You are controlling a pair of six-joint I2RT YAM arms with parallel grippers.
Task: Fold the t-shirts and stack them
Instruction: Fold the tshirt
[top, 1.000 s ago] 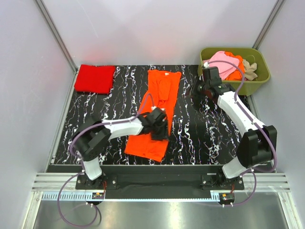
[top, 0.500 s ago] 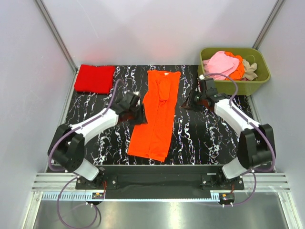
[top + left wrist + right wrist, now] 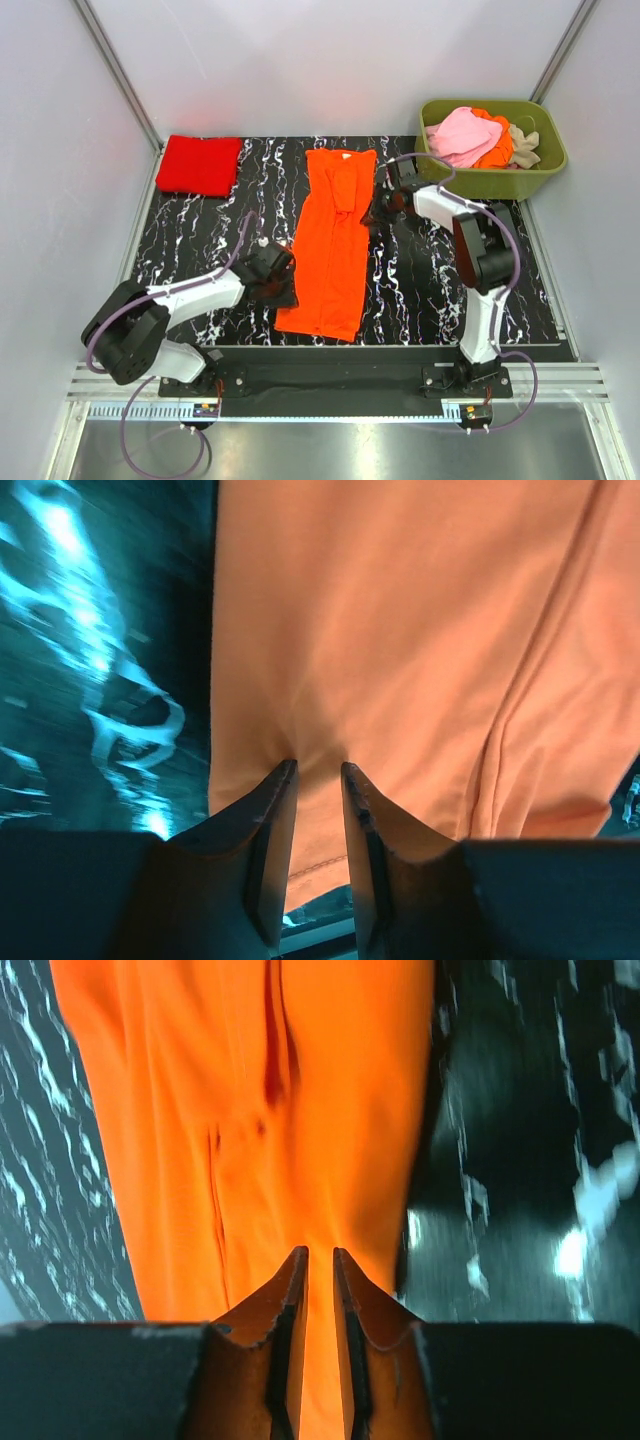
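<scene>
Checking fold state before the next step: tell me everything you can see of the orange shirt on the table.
The orange shirt is bright, soft-looking cloth, folded lengthwise into a long narrow strip and lying flat on the black marbled table. Its collar end, with a small white label, points away from the arms, and the hem lies near them. A folded-in sleeve shows on top near the collar. The left gripper is part open at its left edge near the hem. The right gripper is closing above its right edge nearer the collar.
</scene>
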